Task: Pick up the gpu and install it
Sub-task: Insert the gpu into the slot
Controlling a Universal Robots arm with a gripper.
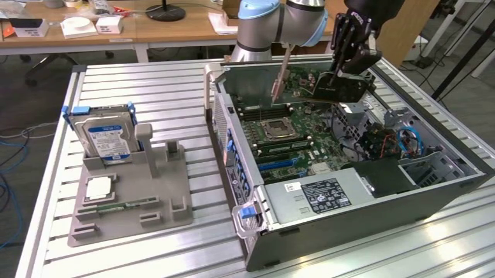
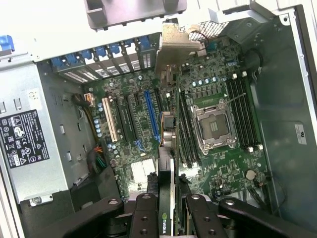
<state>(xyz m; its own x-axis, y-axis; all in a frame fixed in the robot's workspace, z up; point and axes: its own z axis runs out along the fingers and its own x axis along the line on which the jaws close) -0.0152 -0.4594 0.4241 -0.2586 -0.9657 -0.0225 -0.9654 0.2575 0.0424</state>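
Half done, we judge: gripper (image 1: pixel 344 68) fingers clamp the gpu (image 1: pixel 339 88) over the case (image 1: pixel 348 231), exterior view's upper right, unseated.

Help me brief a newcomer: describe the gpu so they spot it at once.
Find the open computer case on the metal table. Above its green motherboard hangs the gripper, clamped on the gpu. It is the one flat, near-black card held in the air; the silver hard drive stands in the grey holder outside the case.
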